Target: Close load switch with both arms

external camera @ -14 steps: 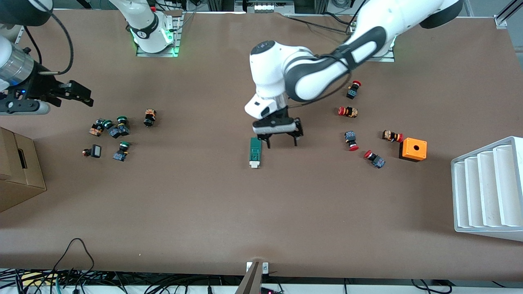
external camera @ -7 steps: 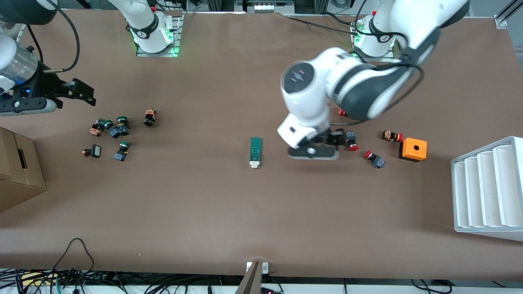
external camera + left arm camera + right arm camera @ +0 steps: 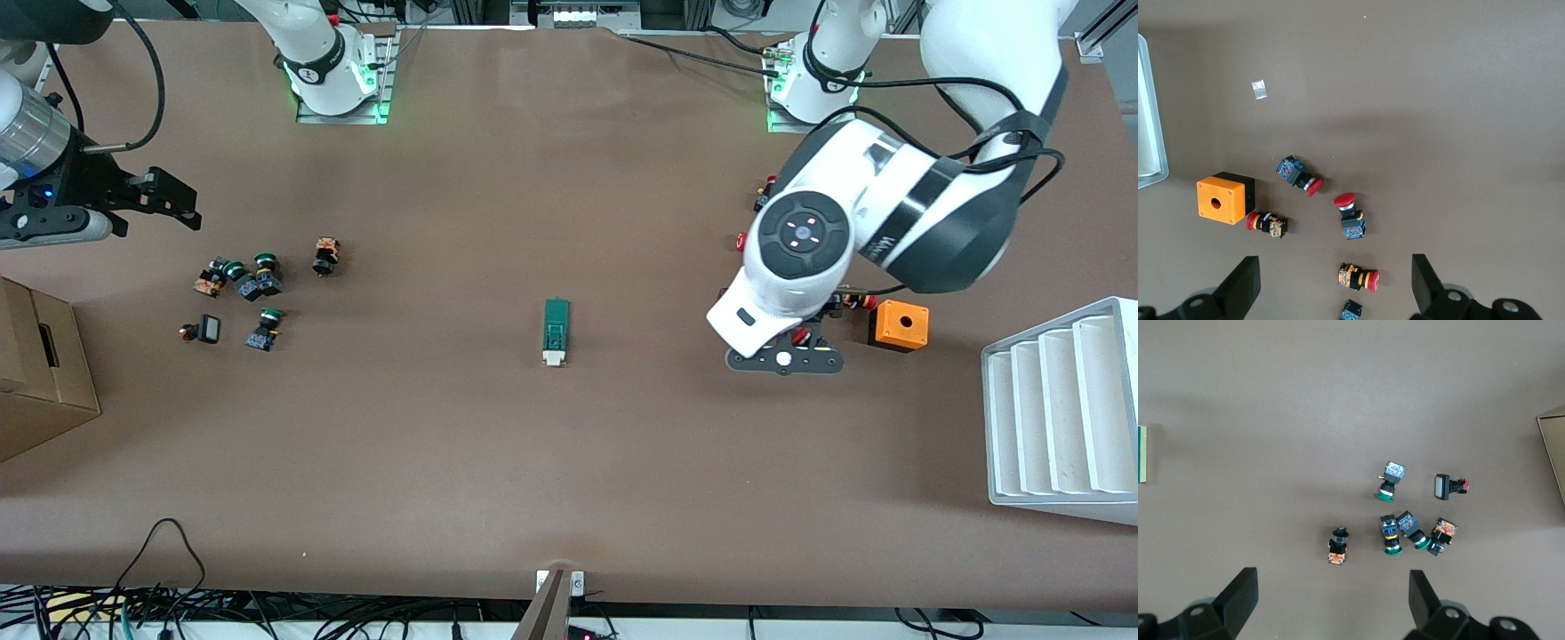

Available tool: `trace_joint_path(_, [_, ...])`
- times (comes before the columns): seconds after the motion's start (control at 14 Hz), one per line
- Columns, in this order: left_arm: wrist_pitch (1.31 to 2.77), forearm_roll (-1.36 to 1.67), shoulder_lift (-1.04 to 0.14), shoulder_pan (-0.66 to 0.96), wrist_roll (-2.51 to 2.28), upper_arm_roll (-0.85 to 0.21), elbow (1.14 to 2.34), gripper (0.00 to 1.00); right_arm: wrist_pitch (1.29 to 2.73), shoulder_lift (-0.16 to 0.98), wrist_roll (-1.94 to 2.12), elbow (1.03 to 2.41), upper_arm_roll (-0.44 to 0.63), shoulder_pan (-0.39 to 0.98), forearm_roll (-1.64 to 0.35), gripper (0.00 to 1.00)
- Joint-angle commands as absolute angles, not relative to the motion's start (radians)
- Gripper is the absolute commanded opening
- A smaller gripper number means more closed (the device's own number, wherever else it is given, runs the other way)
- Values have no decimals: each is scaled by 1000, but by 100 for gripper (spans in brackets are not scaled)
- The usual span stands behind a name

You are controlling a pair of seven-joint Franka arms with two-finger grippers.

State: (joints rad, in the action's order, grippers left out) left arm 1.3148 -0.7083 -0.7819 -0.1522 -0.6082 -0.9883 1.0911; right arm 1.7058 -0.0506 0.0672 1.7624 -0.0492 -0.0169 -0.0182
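Switch (image 3: 556, 332) lies alone at mid-table, its long axis running toward and away from the front camera, the white slider at the end nearer that camera and the green body at the end nearer the bases. Nothing touches it.

Left gripper (image 3: 1331, 287) hangs over the red buttons (image 3: 1311, 185) beside the orange box (image 3: 1226, 198), toward the left arm's end of the table. Its fingers (image 3: 1241, 283) are spread wide with nothing between them. From here the switch is off toward the table's middle, well apart, and does not show in the left wrist view at all.

Right gripper (image 3: 1328, 603) hovers over bare table near the green buttons (image 3: 1408, 528) at the right arm's end, fingers (image 3: 1238, 593) likewise spread and empty. In its wrist view only the switch's edge (image 3: 1142, 453) peeks in at the frame's border, so it too is well apart from it.

Judged from the front view, the left gripper looks somewhat the nearer of the two to the switch, though neither is in reach of a grasp. A closing move would probably need one gripper to steady the green body across its narrow sides while the other pushes the slider along the long axis, so each must first travel inward to the middle.
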Motion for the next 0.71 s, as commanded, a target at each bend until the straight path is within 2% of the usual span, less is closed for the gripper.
trace_joint_path(0.0, [1296,-657,-793,-208,-513,-996,1046,100,1642,-49,81,1707,-44,-9,6,100])
trace_joint_path(0.29, [1296,-634,-782,-274,-376,-988,999,100,1640,-49,84,1678,-44,-9,14,100])
trace_joint_path(0.36, [1299,-624,-760,-276,-321,-947,986,100,1647,-48,77,1675,-43,-9,11,100])
trace_joint_path(0.43, [1308,-556,-718,-264,-258,-843,985,100,1652,-46,72,1675,-44,-8,14,100])
trace_joint_path(0.64, [1391,-202,-571,-168,-42,-425,1029,100,1640,-9,84,1626,-44,-9,8,100])
